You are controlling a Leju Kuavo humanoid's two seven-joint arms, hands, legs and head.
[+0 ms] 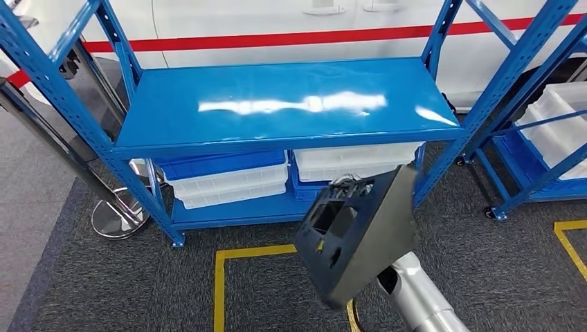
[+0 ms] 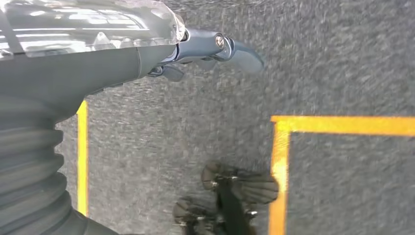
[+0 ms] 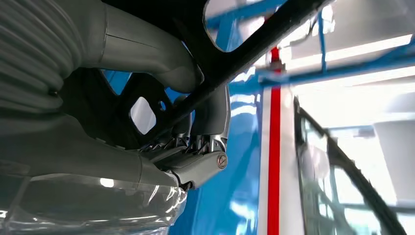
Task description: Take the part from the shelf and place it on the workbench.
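Slippage is being risked: the dark plastic part [image 1: 356, 232] is being gripped by the right hand [image 3: 195, 147] in mid-air, before the front edge of the blue shelf [image 1: 277, 104]; the left hand [image 2: 210, 51] is hanging, fingers extended, empty.

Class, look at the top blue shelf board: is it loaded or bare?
Bare: the top shelf board shows unbroken glossy blue; the part is in the right hand.
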